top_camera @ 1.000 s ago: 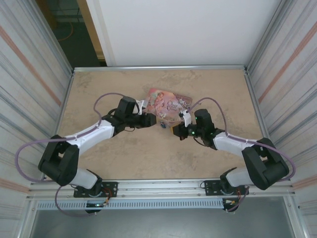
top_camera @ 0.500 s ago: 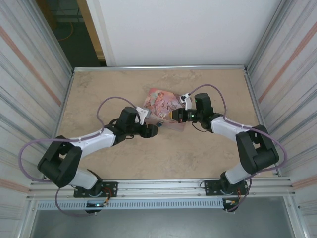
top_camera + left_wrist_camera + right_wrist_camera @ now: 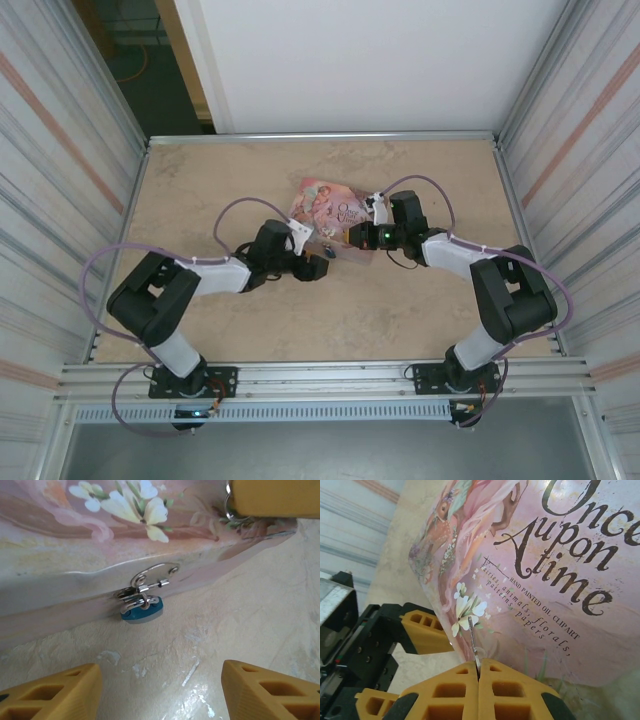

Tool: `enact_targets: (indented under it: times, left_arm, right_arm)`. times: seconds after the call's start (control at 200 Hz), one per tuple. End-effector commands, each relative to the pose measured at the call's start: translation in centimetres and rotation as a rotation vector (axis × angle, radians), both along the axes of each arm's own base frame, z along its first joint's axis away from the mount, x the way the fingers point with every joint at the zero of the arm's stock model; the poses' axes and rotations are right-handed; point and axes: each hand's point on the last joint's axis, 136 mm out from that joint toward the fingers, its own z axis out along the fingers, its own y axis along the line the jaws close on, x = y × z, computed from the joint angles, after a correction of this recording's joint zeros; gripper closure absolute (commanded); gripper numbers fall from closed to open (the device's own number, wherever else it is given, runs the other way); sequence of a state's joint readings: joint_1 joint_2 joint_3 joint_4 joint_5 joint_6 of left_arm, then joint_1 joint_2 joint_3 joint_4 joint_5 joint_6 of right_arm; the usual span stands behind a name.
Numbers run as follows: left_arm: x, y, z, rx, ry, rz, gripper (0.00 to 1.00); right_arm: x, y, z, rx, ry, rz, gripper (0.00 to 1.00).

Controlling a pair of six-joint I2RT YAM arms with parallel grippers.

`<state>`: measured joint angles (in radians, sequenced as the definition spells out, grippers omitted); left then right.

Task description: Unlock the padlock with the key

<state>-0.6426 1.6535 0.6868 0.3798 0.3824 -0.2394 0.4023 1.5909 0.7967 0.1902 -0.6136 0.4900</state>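
One key [image 3: 474,647] in right gripper [image 3: 479,672]; left gripper [image 3: 160,675] gapes.

- Robot lab test cell, boxed in.
- Striped walls [image 3: 60,200] on both sides, white panel [image 3: 380,60] at the back.
- Beige stone-look surface [image 3: 250,330], aluminium rail [image 3: 330,378] along the near edge.
- Left arm [image 3: 215,272] and right arm [image 3: 450,252], both cabled, bolted to the rail.

White arm links [image 3: 215,272] with black joints [image 3: 150,300], looping lilac cables [image 3: 415,180]; orange gripper fingers [image 3: 55,692] with moulded triangular cut-outs
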Motion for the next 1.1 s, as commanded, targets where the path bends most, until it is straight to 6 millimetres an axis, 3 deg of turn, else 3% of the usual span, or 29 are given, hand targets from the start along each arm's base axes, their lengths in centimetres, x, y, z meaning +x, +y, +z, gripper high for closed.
enact_targets:
  times: [0.0, 0.656, 1.097]
  left_arm:
    - [0.4, -1.1, 0.3, -0.016, -0.052, -0.041, 0.35]
    - [4.1, -2.1, -1.5, 0.012, -0.079, 0.043, 0.43]
    - [4.0, -0.7, -0.3, 0.030, -0.129, 0.096, 0.44]
  right_arm:
    - [-2.1, -1.1, -4.6, -0.095, 0.149, -0.035, 1.00]
    - [-2.3, 0.4, -3.9, -0.106, 0.125, -0.008, 1.00]
    - [-2.3, 0.4, -3.7, -0.112, 0.115, -0.007, 1.00]
